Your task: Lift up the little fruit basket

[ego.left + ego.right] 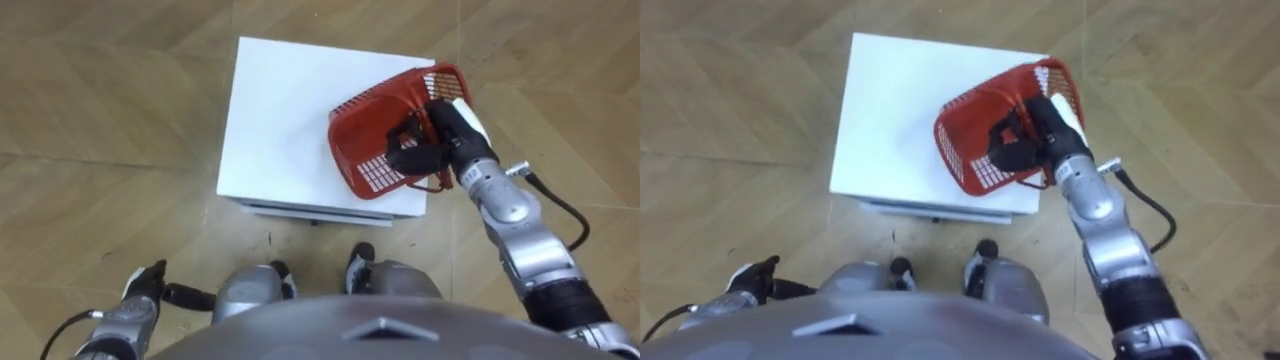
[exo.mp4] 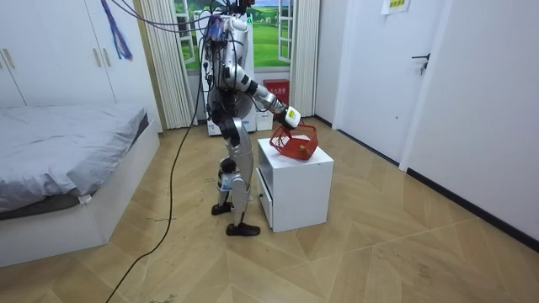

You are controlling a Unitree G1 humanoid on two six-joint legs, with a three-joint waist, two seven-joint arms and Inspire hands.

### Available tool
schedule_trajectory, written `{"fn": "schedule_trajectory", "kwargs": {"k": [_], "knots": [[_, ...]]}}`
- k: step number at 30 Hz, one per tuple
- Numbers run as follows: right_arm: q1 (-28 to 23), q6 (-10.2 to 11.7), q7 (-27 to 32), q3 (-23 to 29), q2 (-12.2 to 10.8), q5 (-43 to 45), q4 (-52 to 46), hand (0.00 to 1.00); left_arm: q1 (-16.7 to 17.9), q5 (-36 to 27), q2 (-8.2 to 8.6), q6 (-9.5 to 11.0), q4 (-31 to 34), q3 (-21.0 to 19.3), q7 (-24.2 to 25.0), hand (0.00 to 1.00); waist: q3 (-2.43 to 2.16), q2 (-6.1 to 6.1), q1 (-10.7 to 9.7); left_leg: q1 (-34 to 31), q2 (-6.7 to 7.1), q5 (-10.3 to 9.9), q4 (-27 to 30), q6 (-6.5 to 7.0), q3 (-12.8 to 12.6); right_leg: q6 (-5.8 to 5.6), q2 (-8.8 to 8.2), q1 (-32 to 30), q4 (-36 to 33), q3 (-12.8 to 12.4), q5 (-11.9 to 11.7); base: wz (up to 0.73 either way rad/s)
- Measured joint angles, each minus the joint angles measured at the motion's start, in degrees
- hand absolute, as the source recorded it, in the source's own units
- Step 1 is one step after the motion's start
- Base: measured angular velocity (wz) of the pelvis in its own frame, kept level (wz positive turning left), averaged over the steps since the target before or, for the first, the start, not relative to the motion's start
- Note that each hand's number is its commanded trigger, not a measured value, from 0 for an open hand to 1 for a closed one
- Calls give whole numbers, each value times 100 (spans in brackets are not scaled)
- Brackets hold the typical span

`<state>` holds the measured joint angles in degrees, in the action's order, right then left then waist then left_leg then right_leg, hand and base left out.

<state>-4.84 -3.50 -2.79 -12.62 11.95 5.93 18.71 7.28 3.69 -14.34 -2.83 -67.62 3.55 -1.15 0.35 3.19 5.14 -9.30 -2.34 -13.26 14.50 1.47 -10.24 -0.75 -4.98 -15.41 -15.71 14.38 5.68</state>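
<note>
Standing on the wooden floor of a bedroom, the robot is close against the side of a white cabinet. A bed lies at the room view's left, with a white wardrobe behind it. A white door is at the room view's right.

The cabinet's flat tabletop lies just beyond the robot's feet. The red fruit basket, with mesh walls, is tilted over the tabletop's far right corner and overhangs the right edge. Whether its base touches the tabletop cannot be told.

The right arm reaches forward, and the right hand grips the red fruit basket with dark fingers curled on it at the mouth. Whether they close on a handle or on the rim cannot be told. The left hand hangs low at the robot's left side, well apart from the cabinet; it is open.

A small yellow-green sheet is fixed high on the door, its print too small to read.
</note>
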Motion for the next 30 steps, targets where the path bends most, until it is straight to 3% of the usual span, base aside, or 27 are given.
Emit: {"fn": "schedule_trajectory", "kwargs": {"k": [8, 9, 10, 11, 17, 30], "knots": [[362, 120, 127, -177, -196, -2, 361, 100, 136, 200, 105, -151, -174, 106, -45, 0, 22, 20, 35, -368, 0, -1, 128, 0, 149, 16, -50, -222, -39, 157, -16, 11], [398, 157, 143, -177, -250, 45, 398, 84, 135, 246, 132, -188, -174, 106, -45, 0, 24, 22, 61, -423, 0, 0, 137, 0, 165, 17, -55, -261, -46, 174, -16, 4], [440, 213, 145, -180, -286, 59, 467, 15, 135, 276, 153, -193, -171, 108, -46, 0, 32, 34, 71, -473, -2, -1, 156, 0, 166, 19, -55, -305, -52, 177, -18, 5], [462, 239, 147, -180, -297, 60, 510, 0, 131, 276, 165, -193, -166, 108, -46, 0, 35, 39, 72, -514, -4, -2, 181, 2, 173, 20, -56, -327, -53, 189, -19, 6], [472, 245, 258, -364, -335, -5, 636, 0, 112, 272, 214, -220, -126, 239, -127, 0, 85, 122, 74, -860, 0, -7, 381, 6, 280, 23, -83, -582, -91, 321, -20, 11], [405, 236, 84, -439, -342, -67, 807, 0, 94, 274, 215, -237, -94, 335, -320, 0, 80, 135, 109, -1032, -40, -205, 698, 83, 277, -20, -87, -571, -105, 358, -46, 0]]}}
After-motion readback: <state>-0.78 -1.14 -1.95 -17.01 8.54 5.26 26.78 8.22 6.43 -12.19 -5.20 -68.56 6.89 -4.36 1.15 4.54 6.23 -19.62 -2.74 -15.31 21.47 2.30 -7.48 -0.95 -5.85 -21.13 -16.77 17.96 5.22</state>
